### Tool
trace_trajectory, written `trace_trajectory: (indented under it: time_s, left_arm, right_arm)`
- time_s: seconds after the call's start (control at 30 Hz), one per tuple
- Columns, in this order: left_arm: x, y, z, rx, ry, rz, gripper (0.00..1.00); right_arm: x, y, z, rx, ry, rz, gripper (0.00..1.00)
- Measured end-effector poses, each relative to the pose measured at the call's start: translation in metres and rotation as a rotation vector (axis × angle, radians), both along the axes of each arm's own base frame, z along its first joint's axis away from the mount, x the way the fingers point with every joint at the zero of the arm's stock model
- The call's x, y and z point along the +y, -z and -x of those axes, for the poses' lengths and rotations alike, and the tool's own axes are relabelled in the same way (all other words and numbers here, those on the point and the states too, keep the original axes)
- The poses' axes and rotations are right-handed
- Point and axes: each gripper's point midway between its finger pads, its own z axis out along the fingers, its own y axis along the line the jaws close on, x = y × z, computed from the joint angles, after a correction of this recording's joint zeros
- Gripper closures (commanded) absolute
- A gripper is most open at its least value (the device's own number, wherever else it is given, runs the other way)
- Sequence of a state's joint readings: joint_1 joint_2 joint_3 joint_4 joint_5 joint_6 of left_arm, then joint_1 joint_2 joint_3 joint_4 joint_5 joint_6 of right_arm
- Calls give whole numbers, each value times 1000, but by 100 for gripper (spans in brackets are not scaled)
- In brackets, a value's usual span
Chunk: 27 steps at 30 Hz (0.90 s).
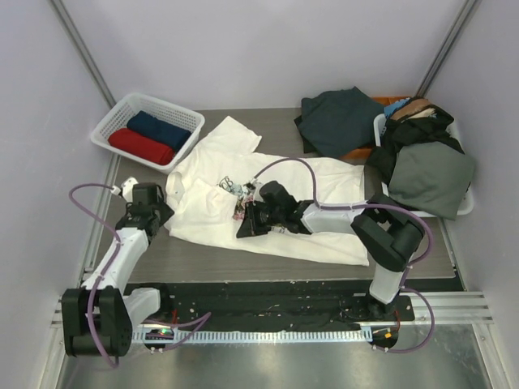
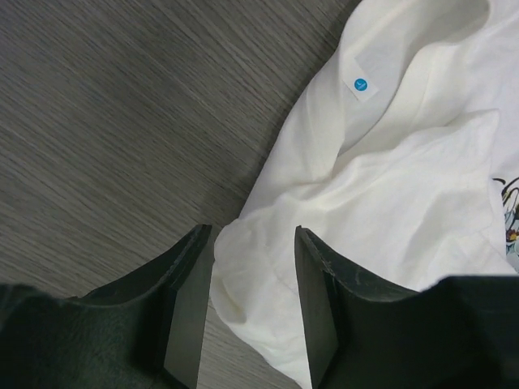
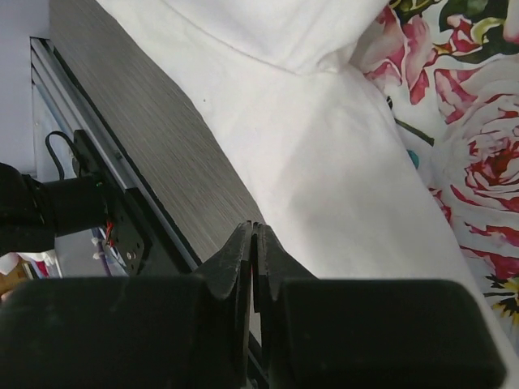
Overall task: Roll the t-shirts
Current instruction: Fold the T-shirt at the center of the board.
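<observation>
The left gripper point(image 2: 253, 237) is open, straddling a corner of the cream shirt point(image 2: 389, 219). The right gripper point(image 3: 253, 233) is closed at the shirt's near edge; whether it pinches cloth is unclear. The shirt lies spread on the table point(image 1: 203, 261), near a basket point(image 1: 113, 121) holding a rolled red shirt point(image 1: 142, 146) and navy shirt point(image 1: 169, 128).

Robot test cell in a lab.
Plain pale wall panels point(image 1: 268, 49) boxed in a grey wood-grain table point(image 1: 203, 259) on three sides, with bare metal posts point(image 1: 81, 49) in the back corners. The left arm point(image 1: 122, 251) and right arm point(image 1: 389, 235) stood bolted to a black rail point(image 1: 268, 293) above a sheet-metal base point(image 1: 284, 361), purple cables point(image 1: 284, 160) looping off them. The only household things were laundry: a white lattice basket point(image 1: 109, 121) of rolled shirts point(image 1: 139, 146), a second bin point(image 1: 464, 207) heaped with dark clothes point(image 1: 430, 174), and a cream t-shirt point(image 1: 211, 162) spread on the table.
</observation>
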<state>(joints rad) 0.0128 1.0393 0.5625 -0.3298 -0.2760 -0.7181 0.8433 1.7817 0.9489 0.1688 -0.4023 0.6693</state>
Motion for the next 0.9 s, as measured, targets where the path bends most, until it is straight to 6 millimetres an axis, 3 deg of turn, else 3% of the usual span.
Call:
trace_trajectory:
  time_s: [0.13, 0.4, 0.53, 0.7, 0.8, 0.9]
  left_arm:
    - [-3, 10, -10, 56, 14, 19, 53]
    - [-9, 1, -53, 44, 49, 39, 51]
    - [-10, 8, -62, 73, 62, 38, 52]
    - [-9, 24, -65, 141, 71, 33, 50]
    - [-9, 35, -61, 195, 73, 29, 55]
    - [-1, 44, -61, 266, 50, -2, 72]
  right_arm:
    - [-6, 11, 4, -10, -5, 30, 99]
    - [-13, 29, 3, -28, 11, 58, 99]
    - [-17, 43, 5, -14, 11, 73, 99]
    - [-14, 44, 4, -22, 8, 51, 99]
    - [-11, 45, 3, -21, 8, 37, 99]
    - [-9, 44, 3, -19, 10, 27, 99]
